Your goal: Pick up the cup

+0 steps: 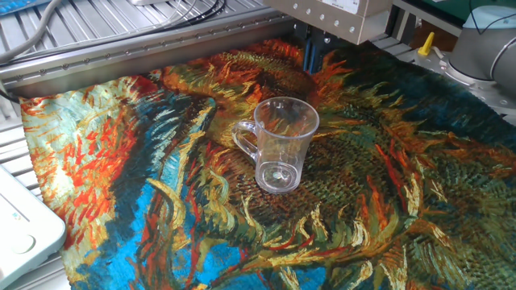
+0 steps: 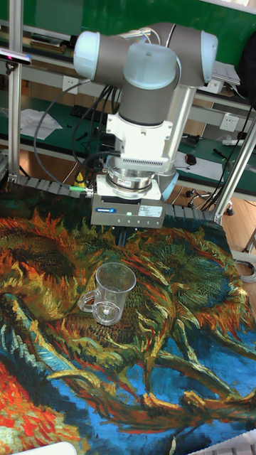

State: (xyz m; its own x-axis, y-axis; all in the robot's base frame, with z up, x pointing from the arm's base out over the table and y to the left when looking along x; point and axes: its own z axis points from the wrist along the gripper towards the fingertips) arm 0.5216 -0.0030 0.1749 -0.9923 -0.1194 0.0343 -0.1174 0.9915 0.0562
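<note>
The cup point(image 1: 278, 145) is a clear plastic mug standing upright on the painted cloth, its loop handle pointing left. In the tall fixed view the cup point(image 2: 110, 293) stands just below and in front of the gripper body. My gripper point(image 1: 316, 52) hangs behind the cup, above the cloth's far edge and apart from the cup. Its dark fingers point(image 1: 310, 56) poke out under the grey body, which hides most of them. They look slightly apart and hold nothing. In the tall fixed view the gripper point(image 2: 126, 234) points straight down.
A sunflower-print cloth point(image 1: 387, 201) covers the table. A metal rail with cables point(image 1: 121, 48) runs along the far left. A white device point(image 1: 20, 229) sits at the left edge. The arm's grey base point(image 1: 484, 40) stands at the far right.
</note>
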